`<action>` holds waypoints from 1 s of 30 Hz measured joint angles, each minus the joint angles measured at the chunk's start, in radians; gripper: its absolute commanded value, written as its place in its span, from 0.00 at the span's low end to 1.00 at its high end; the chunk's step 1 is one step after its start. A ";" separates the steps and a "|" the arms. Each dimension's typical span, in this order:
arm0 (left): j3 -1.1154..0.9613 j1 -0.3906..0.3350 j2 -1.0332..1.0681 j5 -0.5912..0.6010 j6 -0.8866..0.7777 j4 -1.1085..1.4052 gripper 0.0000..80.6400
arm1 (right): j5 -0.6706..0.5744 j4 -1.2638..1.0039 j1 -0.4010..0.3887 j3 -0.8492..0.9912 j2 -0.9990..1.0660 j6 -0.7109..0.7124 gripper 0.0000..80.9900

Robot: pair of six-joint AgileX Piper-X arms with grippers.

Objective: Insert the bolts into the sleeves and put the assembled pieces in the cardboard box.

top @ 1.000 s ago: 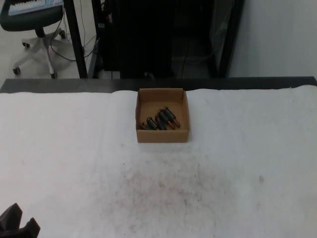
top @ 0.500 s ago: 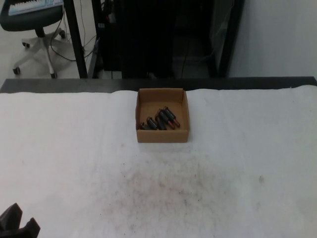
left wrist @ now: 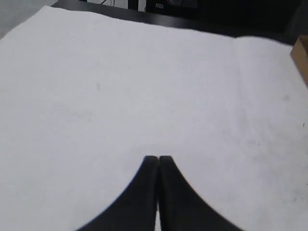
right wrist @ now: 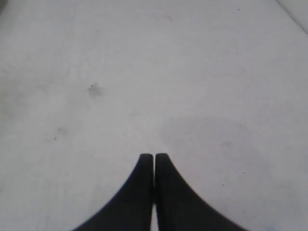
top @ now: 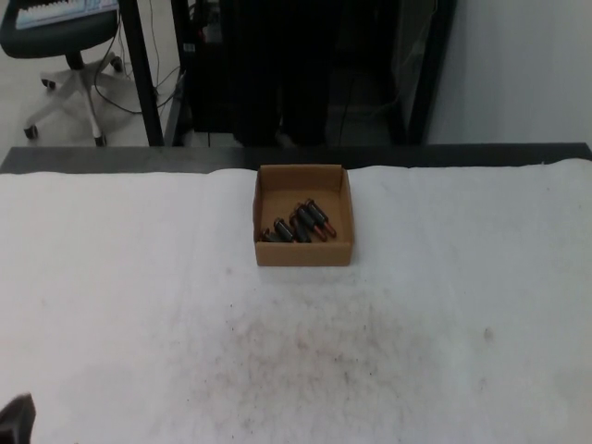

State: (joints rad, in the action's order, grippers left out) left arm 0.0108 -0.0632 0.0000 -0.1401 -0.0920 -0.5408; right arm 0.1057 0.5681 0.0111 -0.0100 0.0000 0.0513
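A small open cardboard box [top: 304, 252] stands on the white cloth at the middle back of the bench. Several dark assembled bolt-and-sleeve pieces [top: 302, 222] lie inside it. A black part of the left arm [top: 16, 421] pokes in at the near left corner of the high view. My left gripper [left wrist: 158, 159] is shut with nothing in it, above bare cloth, and a corner of the box [left wrist: 301, 53] sits far off to its side. My right gripper [right wrist: 153, 156] is also shut and holds nothing, over stained cloth.
The white cloth [top: 444, 305] covers the whole bench, with a faint dirty patch [top: 314, 347] in front of the box. Behind the bench's dark back edge [top: 139, 155] stand black frame posts and an office chair [top: 69, 55].
The black arm part at the near left corner of the high view has drawn back toward the edge, so less of it shows. The box and its pieces have not moved.
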 measured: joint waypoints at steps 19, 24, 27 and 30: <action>0.000 0.000 0.000 0.000 0.047 -0.027 0.00 | 0.000 0.000 0.000 0.000 0.000 0.000 0.01; 0.000 0.000 0.000 0.000 0.047 -0.027 0.00 | 0.000 0.000 0.000 0.000 0.000 0.000 0.01; 0.000 0.000 0.000 0.000 0.047 -0.027 0.00 | 0.000 0.000 0.000 0.000 0.000 0.000 0.01; 0.000 0.000 0.000 0.000 0.047 -0.027 0.00 | 0.000 0.000 0.000 0.000 0.000 0.000 0.01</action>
State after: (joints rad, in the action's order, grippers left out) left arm 0.0108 -0.0632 0.0000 -0.1401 -0.0448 -0.5682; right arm 0.1057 0.5681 0.0111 -0.0100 0.0000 0.0513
